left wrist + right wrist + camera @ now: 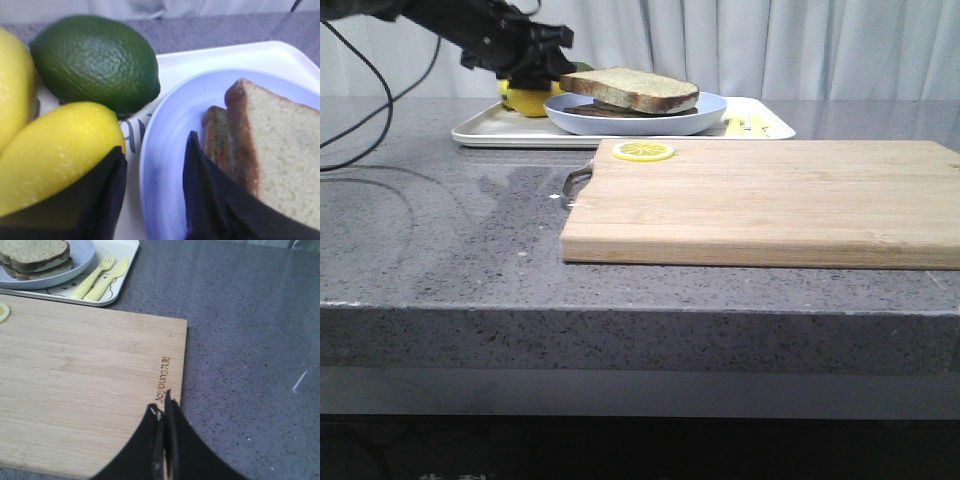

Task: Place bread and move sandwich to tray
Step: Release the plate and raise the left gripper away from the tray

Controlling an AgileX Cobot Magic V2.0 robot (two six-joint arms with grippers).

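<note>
The bread lies as the top slice of the sandwich on the pale-blue plate. The plate stands on the cream tray at the back of the counter. My left gripper hovers at the plate's left rim. In the left wrist view this gripper is open: one finger is over the plate beside the sandwich, the other is against a lemon. The right gripper is shut and empty above the right end of the wooden cutting board.
Two lemons and a green lime crowd the tray's left end. A yellow fork and knife lie on the tray's right end. A lemon slice rests on the cutting board's back left corner. Cables hang at the left.
</note>
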